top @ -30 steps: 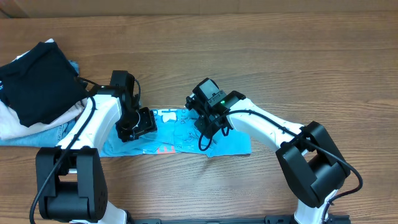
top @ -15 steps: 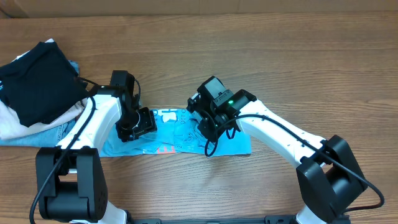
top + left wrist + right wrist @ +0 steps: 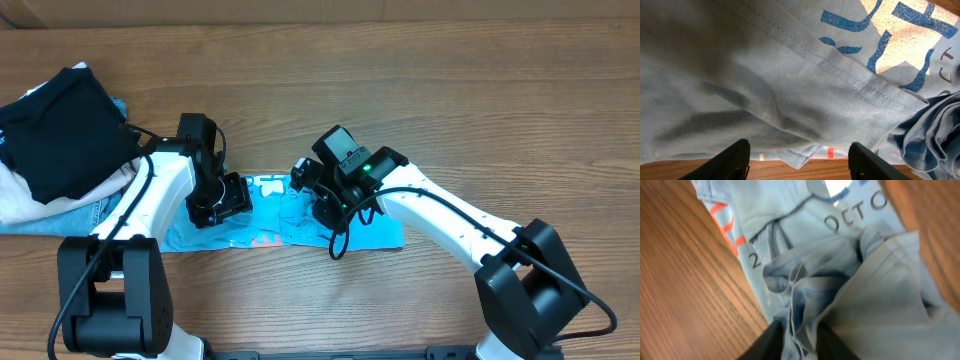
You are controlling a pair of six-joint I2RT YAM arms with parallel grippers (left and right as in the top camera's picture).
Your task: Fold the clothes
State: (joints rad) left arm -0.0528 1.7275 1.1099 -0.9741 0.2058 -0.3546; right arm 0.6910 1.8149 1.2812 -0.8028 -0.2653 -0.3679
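My right gripper (image 3: 801,340) straddles a bunched T-shirt (image 3: 270,218) fold, grip undetermined; left gripper (image 3: 800,157) open. Advise smoothing the bunch flat before creasing

The far half of the table (image 3: 450,90) is bare wood, open passage for either of my arms. On my left the black garment (image 3: 60,130), piled over jeans (image 3: 95,212), blocks that corner, near my arm. Only a short stretch of T-shirt (image 3: 275,215) separates my left gripper (image 3: 222,198) from my right gripper (image 3: 325,205), so they crowd each other. Bunched cloth rises between my right fingers (image 3: 772,340)
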